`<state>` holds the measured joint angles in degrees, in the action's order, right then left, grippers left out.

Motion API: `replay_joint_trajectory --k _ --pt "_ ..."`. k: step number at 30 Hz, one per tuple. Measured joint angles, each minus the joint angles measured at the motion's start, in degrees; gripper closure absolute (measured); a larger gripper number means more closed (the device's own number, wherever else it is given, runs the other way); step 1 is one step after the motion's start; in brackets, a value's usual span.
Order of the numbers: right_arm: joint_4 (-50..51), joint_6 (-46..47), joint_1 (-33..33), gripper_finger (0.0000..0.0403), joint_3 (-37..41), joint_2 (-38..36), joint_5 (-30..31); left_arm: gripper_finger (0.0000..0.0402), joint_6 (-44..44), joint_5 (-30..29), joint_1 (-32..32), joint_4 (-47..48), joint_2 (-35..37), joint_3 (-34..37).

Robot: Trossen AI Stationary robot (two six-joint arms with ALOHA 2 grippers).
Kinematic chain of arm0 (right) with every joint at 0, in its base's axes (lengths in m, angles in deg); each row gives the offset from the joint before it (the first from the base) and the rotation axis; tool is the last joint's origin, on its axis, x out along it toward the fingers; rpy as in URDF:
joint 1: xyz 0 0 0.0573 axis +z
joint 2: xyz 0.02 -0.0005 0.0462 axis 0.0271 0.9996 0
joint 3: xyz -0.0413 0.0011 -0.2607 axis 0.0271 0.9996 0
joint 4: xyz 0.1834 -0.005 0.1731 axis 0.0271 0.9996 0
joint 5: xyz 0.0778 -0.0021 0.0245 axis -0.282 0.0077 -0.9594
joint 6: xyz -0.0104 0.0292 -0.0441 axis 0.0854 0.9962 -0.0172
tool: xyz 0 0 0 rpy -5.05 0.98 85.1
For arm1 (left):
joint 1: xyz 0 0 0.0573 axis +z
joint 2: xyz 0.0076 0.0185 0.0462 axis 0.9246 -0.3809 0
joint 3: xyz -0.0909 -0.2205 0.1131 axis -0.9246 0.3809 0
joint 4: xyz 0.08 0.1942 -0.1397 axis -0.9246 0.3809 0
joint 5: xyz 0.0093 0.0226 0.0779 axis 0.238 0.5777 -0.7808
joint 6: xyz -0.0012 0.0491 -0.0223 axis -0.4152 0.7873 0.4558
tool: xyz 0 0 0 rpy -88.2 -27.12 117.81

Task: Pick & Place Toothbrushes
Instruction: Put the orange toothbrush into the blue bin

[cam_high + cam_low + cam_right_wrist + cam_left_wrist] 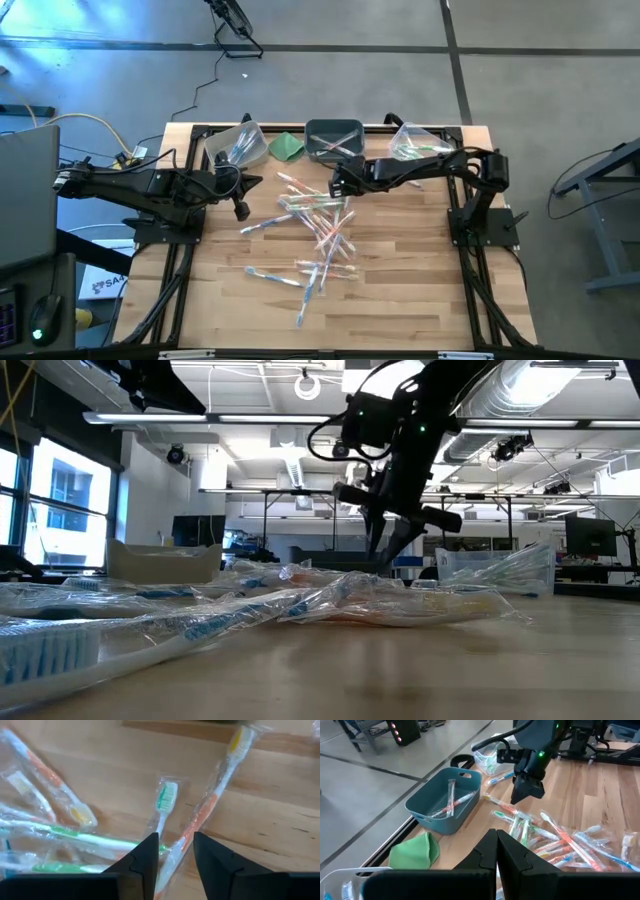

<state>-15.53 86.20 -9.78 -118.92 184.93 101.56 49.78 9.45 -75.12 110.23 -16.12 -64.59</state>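
The right gripper [173,857] hangs over the edge of the toothbrushes [315,225] nearest the teal bin [334,140], its fingers [144,855] parted with a gap between them and holding nothing; wrapped brushes lie just under the tips. The pile is strewn across the middle of the wooden surface [420,260], and a few more brushes lie inside the teal bin. The left gripper [241,208] waits beside the pile, on the side away from the right arm, fingers pressed together, empty.

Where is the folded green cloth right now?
In the high view the green cloth lies at the table's far edge, left of centre, between the clear bin and the dark teal bin, beyond the toothbrush pile.
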Motion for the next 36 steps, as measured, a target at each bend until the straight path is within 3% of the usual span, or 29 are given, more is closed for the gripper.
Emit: replay_joint_trajectory --k 13,21,36 --pt "-1.9 1.2 0.2 0.0296 -0.3 9.3 0.6 0.0402 -1.2 0.0 0.0 0.0 0.0 0.0" --pt "-1.1 1.0 1.2 0.0301 -0.2 9.2 2.2 0.0402 -1.3 0.0 0.0 0.0 0.0 0.0" --pt "1.3 -3.6 1.4 0.0377 -0.1 9.2 -0.4 0.0402 -3.0 0.0 0.0 0.0 0.0 0.0"
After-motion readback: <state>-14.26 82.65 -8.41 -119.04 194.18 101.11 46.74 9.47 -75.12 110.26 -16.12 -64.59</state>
